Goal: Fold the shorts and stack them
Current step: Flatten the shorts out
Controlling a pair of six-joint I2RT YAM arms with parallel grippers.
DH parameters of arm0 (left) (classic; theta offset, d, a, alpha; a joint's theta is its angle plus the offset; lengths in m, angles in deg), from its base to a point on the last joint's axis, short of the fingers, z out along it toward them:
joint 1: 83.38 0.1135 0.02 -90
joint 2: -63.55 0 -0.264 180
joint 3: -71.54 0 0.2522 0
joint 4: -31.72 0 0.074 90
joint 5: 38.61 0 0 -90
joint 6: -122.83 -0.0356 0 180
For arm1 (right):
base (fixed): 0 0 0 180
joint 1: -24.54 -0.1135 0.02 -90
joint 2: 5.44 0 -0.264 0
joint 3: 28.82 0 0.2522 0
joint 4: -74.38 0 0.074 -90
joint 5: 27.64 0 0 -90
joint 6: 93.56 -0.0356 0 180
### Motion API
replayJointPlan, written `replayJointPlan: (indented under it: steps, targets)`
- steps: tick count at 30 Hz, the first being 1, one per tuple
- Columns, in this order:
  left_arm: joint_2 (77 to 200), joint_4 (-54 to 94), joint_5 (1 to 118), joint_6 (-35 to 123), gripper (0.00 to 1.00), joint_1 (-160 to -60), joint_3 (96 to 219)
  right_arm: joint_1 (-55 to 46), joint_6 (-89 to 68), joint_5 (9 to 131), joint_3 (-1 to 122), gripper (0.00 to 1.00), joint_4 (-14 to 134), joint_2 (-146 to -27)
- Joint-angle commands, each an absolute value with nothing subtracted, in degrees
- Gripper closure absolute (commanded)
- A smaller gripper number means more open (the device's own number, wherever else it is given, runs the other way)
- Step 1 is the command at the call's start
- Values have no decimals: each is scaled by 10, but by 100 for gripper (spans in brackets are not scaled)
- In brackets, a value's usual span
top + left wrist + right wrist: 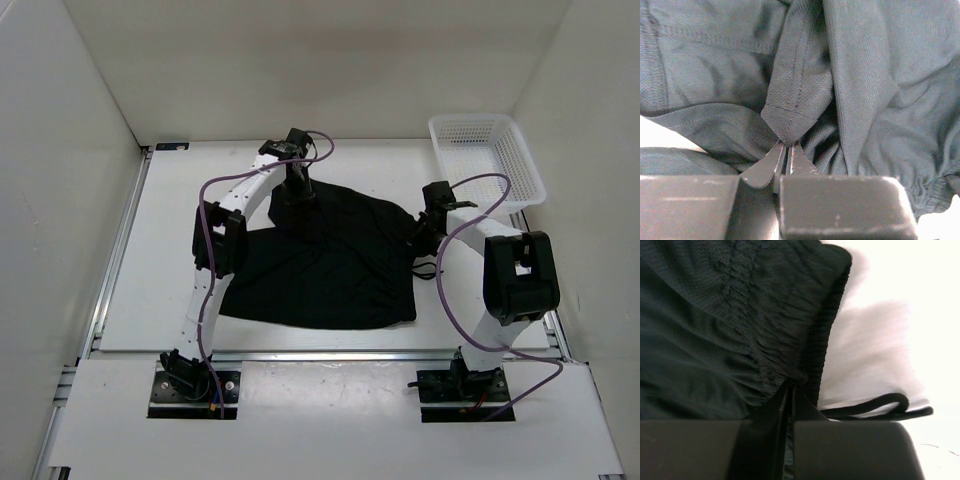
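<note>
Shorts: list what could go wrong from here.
1. The left gripper pinches only the tip of a stitched corner of the shorts; it may slip out when pulled.
2. The drawstring lies in a loose loop beside the right gripper, which is shut on the waistband; it may trail or snag during the fold.
3. The shorts lie bunched and creased, so the fold may come out uneven.

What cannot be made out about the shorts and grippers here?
Top view: the wrists hide where the left gripper and right gripper pinch the shorts.
Right wrist view: the drawstring runs behind the gripper's body; the table is blurred.
Left wrist view: cloth fills it, so the fold's shape is unseen.
</note>
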State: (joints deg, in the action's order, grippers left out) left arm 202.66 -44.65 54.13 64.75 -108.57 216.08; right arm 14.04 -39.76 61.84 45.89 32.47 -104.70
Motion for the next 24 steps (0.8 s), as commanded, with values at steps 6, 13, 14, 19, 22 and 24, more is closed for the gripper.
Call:
replayJointPlan:
  steps: [6, 13, 14, 19, 22, 24]
  targets:
    - [1956, -459, 527, 632, 90, -1066, 2126, 142, -414, 604, 457, 100, 353, -1012]
    - [1910, -465, 516, 610, 90, -1042, 2057, 142, -424, 581, 441, 100, 348, -990]
    - [1903, -465, 509, 610, 90, -1042, 2050, 142, -424, 581, 441, 100, 342, -990]
    - [1872, -453, 540, 602, 72, -1024, 2031, 142, -424, 576, 441, 100, 336, -973]
    - [1872, -446, 579, 591, 57, -1024, 2018, 142, -424, 576, 441, 100, 336, -973]
    - [1877, -439, 585, 598, 90, -1024, 2009, 142, -424, 576, 441, 100, 336, -973]
